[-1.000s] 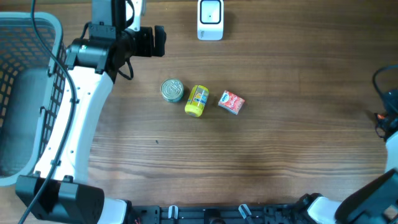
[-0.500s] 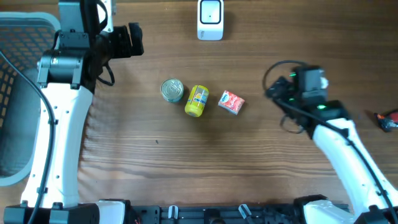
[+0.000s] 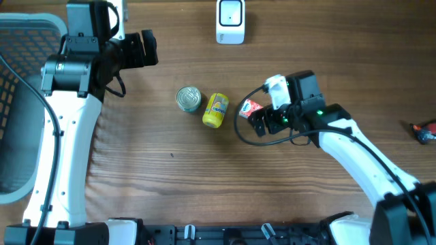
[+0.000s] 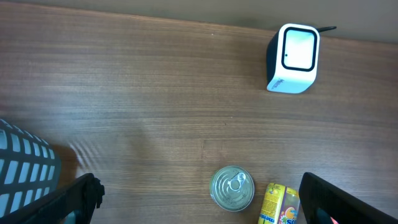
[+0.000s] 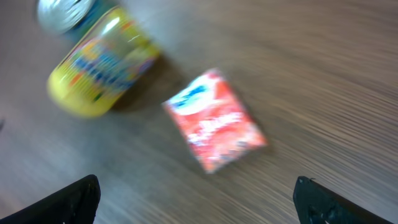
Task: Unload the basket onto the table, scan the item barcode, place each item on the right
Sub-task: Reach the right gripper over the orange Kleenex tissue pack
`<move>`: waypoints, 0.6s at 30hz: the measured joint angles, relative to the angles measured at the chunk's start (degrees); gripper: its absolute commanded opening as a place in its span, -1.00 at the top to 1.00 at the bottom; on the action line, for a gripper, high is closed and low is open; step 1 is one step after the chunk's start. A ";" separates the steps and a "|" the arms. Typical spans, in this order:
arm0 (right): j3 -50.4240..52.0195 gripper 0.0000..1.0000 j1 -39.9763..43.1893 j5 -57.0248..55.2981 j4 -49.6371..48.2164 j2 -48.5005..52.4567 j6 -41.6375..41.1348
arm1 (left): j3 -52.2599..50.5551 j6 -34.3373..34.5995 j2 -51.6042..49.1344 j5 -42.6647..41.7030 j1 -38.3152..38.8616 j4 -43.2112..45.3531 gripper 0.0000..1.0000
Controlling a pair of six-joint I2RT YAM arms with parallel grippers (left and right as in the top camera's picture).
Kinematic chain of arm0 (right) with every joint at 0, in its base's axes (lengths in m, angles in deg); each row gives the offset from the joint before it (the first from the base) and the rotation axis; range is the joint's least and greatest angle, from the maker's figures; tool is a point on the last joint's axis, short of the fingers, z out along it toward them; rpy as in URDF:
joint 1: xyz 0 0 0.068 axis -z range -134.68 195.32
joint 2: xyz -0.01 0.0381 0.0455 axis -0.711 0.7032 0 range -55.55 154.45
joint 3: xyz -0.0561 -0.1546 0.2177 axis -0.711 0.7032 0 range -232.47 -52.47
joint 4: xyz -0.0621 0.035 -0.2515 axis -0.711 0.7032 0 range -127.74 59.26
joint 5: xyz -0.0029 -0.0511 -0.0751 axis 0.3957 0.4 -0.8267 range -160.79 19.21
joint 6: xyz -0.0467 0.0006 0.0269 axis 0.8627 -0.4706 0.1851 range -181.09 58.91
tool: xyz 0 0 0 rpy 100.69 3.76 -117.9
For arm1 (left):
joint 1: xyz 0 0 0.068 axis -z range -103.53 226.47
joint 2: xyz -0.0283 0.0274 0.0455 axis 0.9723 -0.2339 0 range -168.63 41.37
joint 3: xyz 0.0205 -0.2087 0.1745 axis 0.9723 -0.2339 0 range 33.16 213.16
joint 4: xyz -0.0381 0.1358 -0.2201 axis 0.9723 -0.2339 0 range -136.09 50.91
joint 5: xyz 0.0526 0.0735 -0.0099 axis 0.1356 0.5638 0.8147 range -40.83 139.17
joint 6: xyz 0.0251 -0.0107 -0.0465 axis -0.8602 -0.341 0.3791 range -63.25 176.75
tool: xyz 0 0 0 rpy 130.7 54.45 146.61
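1. Wooden table (image 3: 170,170) beneath our two arms: a white scanner (image 3: 230,20) stands at the far edge, and a basket (image 3: 34,20) sits at the left.
2. We find the red packet (image 5: 214,121) lying flat just beside a yellow bottle (image 5: 99,65), with a tin can (image 3: 189,99) next along.
3. Our right gripper (image 3: 262,119) hovers over the packet, fingers spread wide and holding nothing.
4. Our left gripper (image 3: 146,49) hangs near the basket, likewise spread and empty.

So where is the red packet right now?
Overhead, the red packet lies mid-table, just right of the yellow bottle, with the open right gripper hovering over it.
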 measured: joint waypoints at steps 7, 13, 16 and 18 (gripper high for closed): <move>0.00 -1.00 0.00 6.43 -3.58 11.04 9.18 | 0.00 0.00 0.00 0.00 0.00 -0.11 -1.00; -1.84 -0.99 0.02 3.32 -4.66 15.47 10.14 | 0.00 0.00 0.00 0.00 0.00 -0.07 -1.00; -2.64 -1.00 0.00 1.77 -2.95 15.47 10.16 | 0.00 0.00 0.00 0.00 0.00 0.20 -1.00; -3.15 -1.00 0.00 -0.35 -2.12 15.47 10.16 | 0.00 0.00 0.00 0.00 0.00 0.35 -1.00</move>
